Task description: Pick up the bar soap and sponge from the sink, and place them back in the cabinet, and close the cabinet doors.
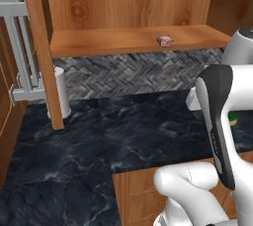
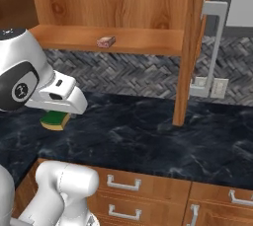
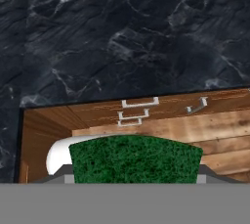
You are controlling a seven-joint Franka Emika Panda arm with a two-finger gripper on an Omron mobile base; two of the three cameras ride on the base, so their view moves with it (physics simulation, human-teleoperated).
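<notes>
green sponge point(image 3: 135, 158) fills the near view, clamped in the jaws over the dark marble surface point(image 1: 74, 146). bar soap point(image 2: 105, 41) already sits on the cabinet point(image 1: 123, 3) shelf. risk i see: sponge clipping the shelf lip on the way up and slipping free.

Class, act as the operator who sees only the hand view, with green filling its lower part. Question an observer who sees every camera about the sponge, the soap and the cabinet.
Operator: Is that green thing in the gripper?
Observer: Yes. From the right base view, the sponge hangs under the hand above the dark counter, so the gripper looks shut on it.
Operator: Where is the bar soap?
Observer: The bar soap lies on the cabinet shelf.
Operator: Are the cabinet doors closed?
Observer: No, the cabinet doors stand open.
</notes>
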